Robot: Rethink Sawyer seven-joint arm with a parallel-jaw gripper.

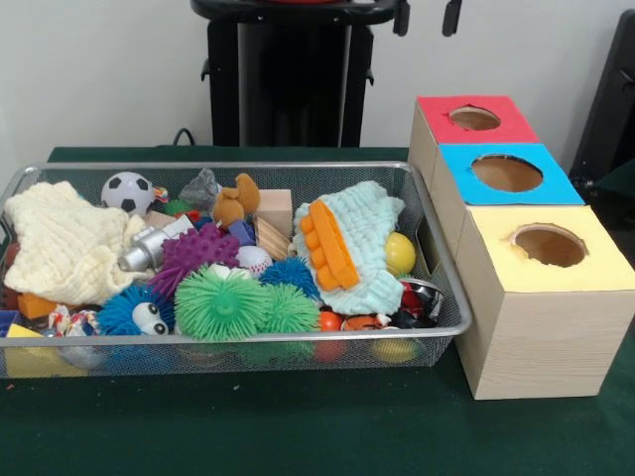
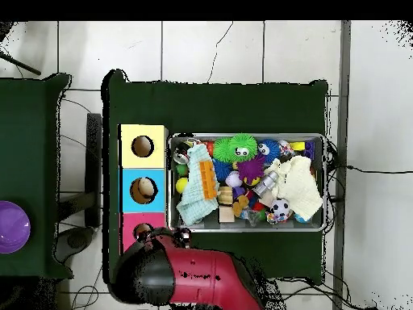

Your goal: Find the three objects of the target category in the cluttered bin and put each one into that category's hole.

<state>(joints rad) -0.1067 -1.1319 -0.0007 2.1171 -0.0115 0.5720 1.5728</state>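
Toys fill the wire bin [image 1: 437, 260] on the green tabletop [image 1: 298, 426], with three boxes at its 3 o'clock: red hole [image 1: 474, 118], blue hole [image 1: 507, 173], yellow hole [image 1: 549, 245]. Overhead, the arm [image 2: 193, 278] sits over the red box, and I can't tell how the claw is set.

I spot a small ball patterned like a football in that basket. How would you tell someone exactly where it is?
Start at the wire bin beside the three boxes. Go to its back edge, at the end farthest from them, behind the cream cloth. The soccer ball sits there, the only black-and-white patched thing.
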